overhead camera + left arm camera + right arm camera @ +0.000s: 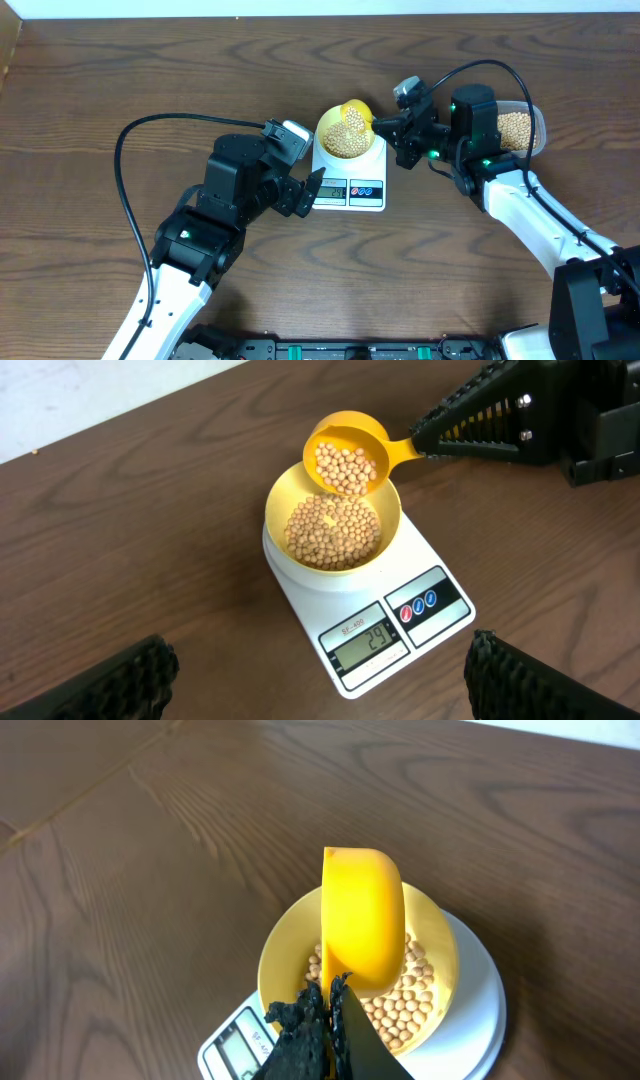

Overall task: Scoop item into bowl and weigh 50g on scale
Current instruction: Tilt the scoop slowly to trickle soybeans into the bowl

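The pale yellow bowl (348, 135) stands on the white scale (375, 192) and holds tan beans (333, 530). The scale's screen (368, 641) reads 29. My right gripper (396, 128) is shut on the handle of a yellow scoop (346, 455), tilted over the bowl's far rim with beans in its cup. In the right wrist view the scoop's back (362, 920) covers part of the bowl (285, 945); the fingers (330, 1005) clamp the handle. My left gripper (305, 192) is open and empty just left of the scale's front; its fingers (320, 690) frame the scale's near corner.
A clear plastic tub (518, 130) with more beans sits at the right, behind my right arm. The table (120, 80) is dark wood; its back edge runs along the top. Arm cables loop over both sides.
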Robot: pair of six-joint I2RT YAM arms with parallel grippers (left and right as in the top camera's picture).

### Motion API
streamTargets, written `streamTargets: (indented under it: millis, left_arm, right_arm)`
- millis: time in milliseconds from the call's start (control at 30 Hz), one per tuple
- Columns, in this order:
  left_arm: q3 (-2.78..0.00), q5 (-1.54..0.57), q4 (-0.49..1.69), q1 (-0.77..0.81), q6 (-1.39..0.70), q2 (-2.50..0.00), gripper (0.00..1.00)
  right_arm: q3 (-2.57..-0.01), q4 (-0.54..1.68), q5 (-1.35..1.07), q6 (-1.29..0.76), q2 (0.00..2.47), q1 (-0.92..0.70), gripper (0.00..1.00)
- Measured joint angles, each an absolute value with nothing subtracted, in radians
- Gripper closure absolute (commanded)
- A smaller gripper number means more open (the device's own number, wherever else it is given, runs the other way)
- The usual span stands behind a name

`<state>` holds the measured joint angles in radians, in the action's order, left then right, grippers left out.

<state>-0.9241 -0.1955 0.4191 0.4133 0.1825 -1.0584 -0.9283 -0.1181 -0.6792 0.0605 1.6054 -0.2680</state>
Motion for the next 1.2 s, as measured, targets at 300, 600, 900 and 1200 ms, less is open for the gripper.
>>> streamTargets:
  millis: [300, 600, 900, 1200]
  left_arm:
    - [-0.924, -0.196, 0.419, 0.413, 0.183, -1.058, 0.06]
    - [-0.924, -0.196, 0.419, 0.413, 0.183, -1.058, 0.06]
    - [-0.924, -0.196, 0.419, 0.413, 0.183, -1.058, 0.06]
    - [-0.924, -0.196, 0.419, 0.413, 0.183, -1.058, 0.06]
  right_arm:
    - [-0.928, -0.118, -0.679, 0.124, 1.605, -0.268, 0.99]
    - [-0.928, -0.118, -0.680, 0.143, 1.605, -0.268, 0.99]
    - [-0.928, -0.118, -0.679, 0.145, 1.605, -0.268, 0.99]
    - [-0.928, -0.118, -0.680, 0.169, 1.605, -0.268, 0.99]
